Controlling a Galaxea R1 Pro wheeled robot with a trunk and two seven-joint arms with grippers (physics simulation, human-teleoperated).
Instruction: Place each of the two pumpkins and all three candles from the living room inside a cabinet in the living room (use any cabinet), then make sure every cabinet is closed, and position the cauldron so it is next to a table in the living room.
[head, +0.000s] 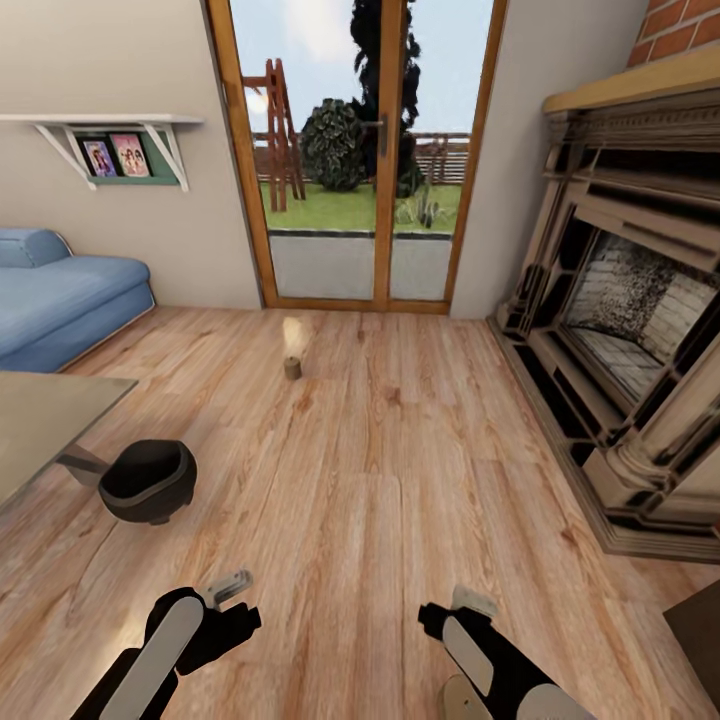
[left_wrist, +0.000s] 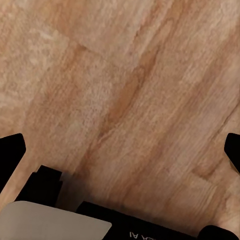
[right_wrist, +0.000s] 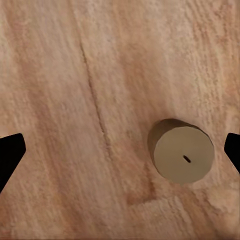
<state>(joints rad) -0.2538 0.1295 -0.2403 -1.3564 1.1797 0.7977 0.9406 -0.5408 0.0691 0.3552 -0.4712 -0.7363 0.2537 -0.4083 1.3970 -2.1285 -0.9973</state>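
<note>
Under the right gripper (right_wrist: 120, 150): a candle (right_wrist: 181, 153) on the floor (right_wrist: 75, 100).
Both claws spread wide, empty; cauldron (head: 147, 481) at left beside the table (head: 40, 420).

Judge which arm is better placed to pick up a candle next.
Right, probably. The right claw hangs open above a candle standing on the plank floor; the left claw has bare floor beneath it.

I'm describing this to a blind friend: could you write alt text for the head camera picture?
A small beige candle stands alone on a light wood floor before glass garden doors. A black cauldron sits beside a grey table at left, with a blue sofa behind and a fireplace at right. Two robot arms reach in below.
</note>
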